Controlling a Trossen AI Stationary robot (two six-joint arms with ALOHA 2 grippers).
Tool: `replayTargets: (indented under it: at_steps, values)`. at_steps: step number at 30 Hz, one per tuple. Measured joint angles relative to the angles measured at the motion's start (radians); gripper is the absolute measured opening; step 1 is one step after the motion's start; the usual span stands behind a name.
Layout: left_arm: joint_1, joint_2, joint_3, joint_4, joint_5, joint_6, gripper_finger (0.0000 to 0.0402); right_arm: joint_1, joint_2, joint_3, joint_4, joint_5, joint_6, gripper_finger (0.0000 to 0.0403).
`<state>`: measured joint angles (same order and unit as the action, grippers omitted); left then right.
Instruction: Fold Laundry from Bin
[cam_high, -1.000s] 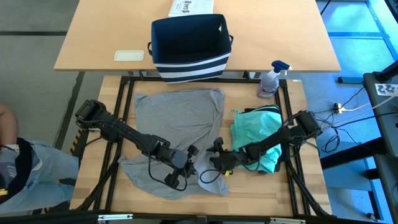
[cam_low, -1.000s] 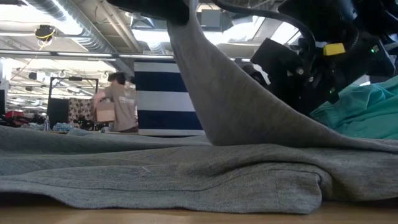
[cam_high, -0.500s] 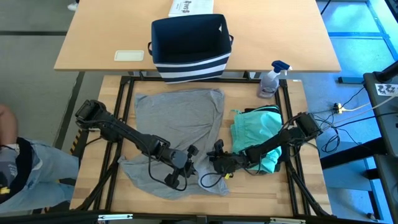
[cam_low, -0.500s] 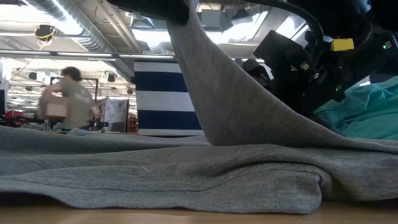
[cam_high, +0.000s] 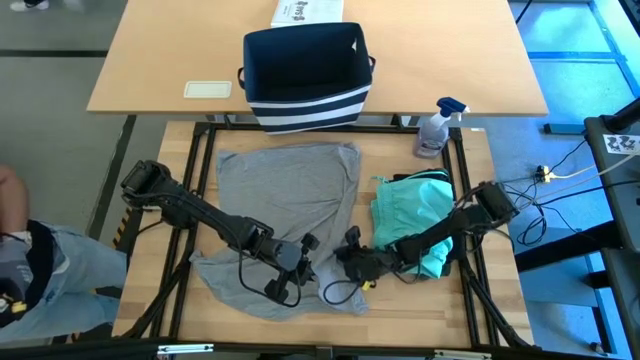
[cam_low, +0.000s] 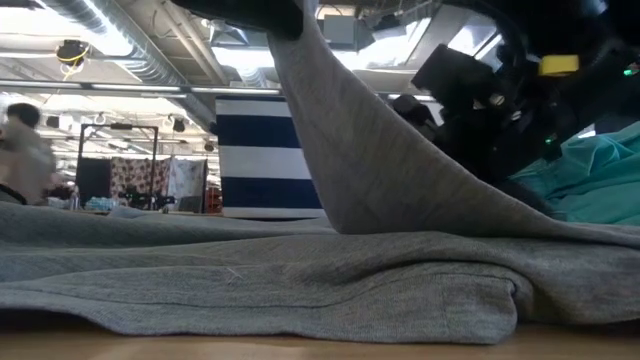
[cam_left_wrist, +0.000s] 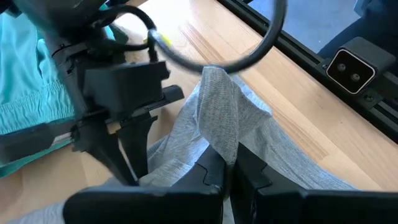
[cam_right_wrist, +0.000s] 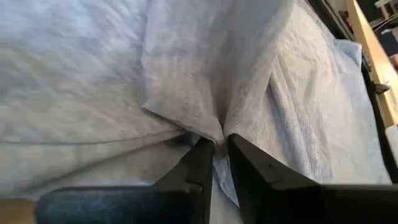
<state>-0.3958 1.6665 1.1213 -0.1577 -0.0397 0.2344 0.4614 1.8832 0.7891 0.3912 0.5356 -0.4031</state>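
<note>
High view: the grey T-shirt (cam_high: 290, 195) lies spread on the table between the arms, with the striped navy bin (cam_high: 306, 80) beyond it. The left gripper (cam_high: 303, 262) is pressed together on a raised peak of its near hem. The right gripper (cam_high: 345, 262), just beside it, has its fingers nipping a fold of the same cloth. Both holds sit side by side on that edge, so any spreading pull would run across the table.

Beyond my worktop (cam_high: 480, 300) stood a second pale wooden table (cam_high: 450, 70); ceiling ducts (cam_low: 130, 45) and strip lights (cam_low: 60, 90) hung overhead.
</note>
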Motion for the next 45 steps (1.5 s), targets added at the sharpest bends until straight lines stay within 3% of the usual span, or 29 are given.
replayTargets:
  at_steps: [12, 21, 24, 28, 36, 45]
  values:
    - [0.0, 0.0, 0.0, 0.0, 0.0, -0.016, 0.0, 0.076, 0.0, 0.002, -0.025, 0.074, -0.005, 0.0054]
    - [0.0, 0.0, 0.0, 0.0, 0.0, -0.016, 0.0, 0.022, 0.0, 0.002, -0.014, 0.058, -0.023, 0.0105]
    - [0.0, 0.0, 0.0, 0.0, 0.0, -0.016, 0.0, 0.007, 0.0, 0.001, 0.001, 0.103, -0.033, 0.0084]
    - [-0.012, -0.007, 0.0, -0.003, -0.011, -0.016, 0.0, 0.008, 0.0, 0.022, -0.003, 0.128, -0.083, 0.0013]
    - [-0.047, -0.056, 0.001, -0.052, -0.072, -0.024, 0.0, 0.009, -0.008, 0.102, -0.074, 0.141, -0.144, 0.0005]
    - [-0.112, -0.138, 0.002, -0.164, -0.174, -0.095, 0.0, -0.009, -0.088, 0.157, -0.111, 0.233, -0.238, 0.0001]
